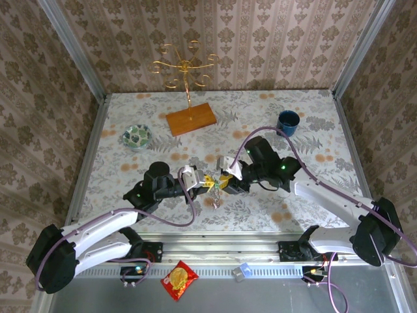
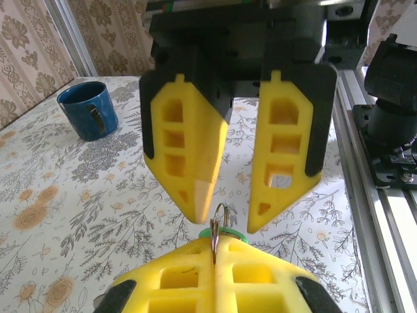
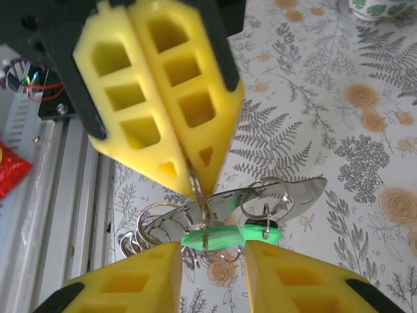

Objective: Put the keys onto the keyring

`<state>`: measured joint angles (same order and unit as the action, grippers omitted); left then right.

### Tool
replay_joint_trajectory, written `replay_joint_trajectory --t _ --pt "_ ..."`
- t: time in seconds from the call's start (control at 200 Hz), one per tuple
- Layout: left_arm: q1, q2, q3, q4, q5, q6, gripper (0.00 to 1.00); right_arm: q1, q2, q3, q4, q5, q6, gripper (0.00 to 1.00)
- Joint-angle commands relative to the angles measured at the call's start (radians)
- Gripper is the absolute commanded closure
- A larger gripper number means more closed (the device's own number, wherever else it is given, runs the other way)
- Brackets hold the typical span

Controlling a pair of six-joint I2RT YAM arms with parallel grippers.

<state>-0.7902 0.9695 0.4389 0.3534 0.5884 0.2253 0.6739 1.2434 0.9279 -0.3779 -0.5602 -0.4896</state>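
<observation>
hanging off the clenched left tool (image 3: pixel 194 186) by a thin wire loop (image 2: pixel 214 225), the keys (image 3: pixel 218 238) could be knocked loose if the released right tool (image 3: pixel 213 251) is closed off-centre.

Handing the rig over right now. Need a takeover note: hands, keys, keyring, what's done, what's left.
Hands: left hand is shut on a small wire ring, and the whole bunch hangs from it. The right hand is open and grips nothing, with its fingers either side of the keys.
Things: both green key heads hang side by side below the left hand. The keyring, a flat band, hangs in the same bunch just behind them.
Done: keys and keyring are gathered in one bunch.
Left: I cannot tell whether both keys are threaded on the band. Check before letting go.
</observation>
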Motion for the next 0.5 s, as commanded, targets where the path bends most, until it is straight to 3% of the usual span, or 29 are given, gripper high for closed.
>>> replay_joint_trajectory --t 0.0,0.325,0.495 --pt "0.005 -0.014 -0.006 0.064 0.028 -0.004 1.00 -0.009 -0.040 -0.014 0.033 -0.027 0.019 0.65" --pt "0.005 -0.012 -0.010 0.076 0.032 -0.003 1.00 -0.013 -0.010 -0.003 0.062 -0.066 0.051 0.71" --pt "0.004 -0.017 -0.012 0.076 0.031 -0.002 1.00 -0.013 0.002 0.005 0.060 -0.076 0.055 0.84"
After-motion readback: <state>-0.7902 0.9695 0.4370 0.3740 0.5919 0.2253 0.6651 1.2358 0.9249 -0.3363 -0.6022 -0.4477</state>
